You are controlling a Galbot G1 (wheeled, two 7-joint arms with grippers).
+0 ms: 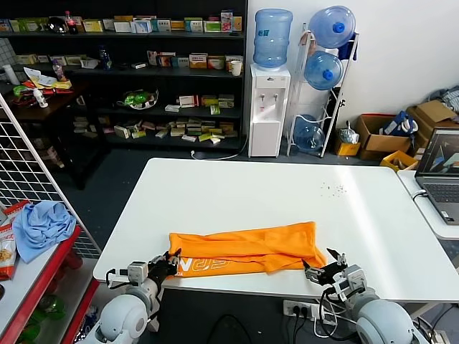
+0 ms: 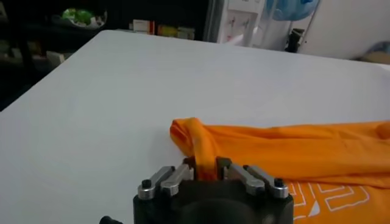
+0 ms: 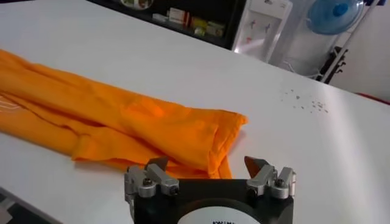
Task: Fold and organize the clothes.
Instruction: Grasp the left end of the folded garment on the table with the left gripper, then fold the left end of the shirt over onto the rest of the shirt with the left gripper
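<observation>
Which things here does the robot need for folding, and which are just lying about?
Part of the job:
- orange T-shirt on the white table
- left gripper, pinching the shirt's end
- right gripper, open beside the other end

Just lying about:
- light blue cloth
- laptop
- water dispenser

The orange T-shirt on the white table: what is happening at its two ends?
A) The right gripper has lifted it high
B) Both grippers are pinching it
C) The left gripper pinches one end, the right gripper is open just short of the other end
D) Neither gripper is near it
C: the left gripper has its fingers closed on a fold of the orange T-shirt, while the right gripper stands open beside the other end.
</observation>
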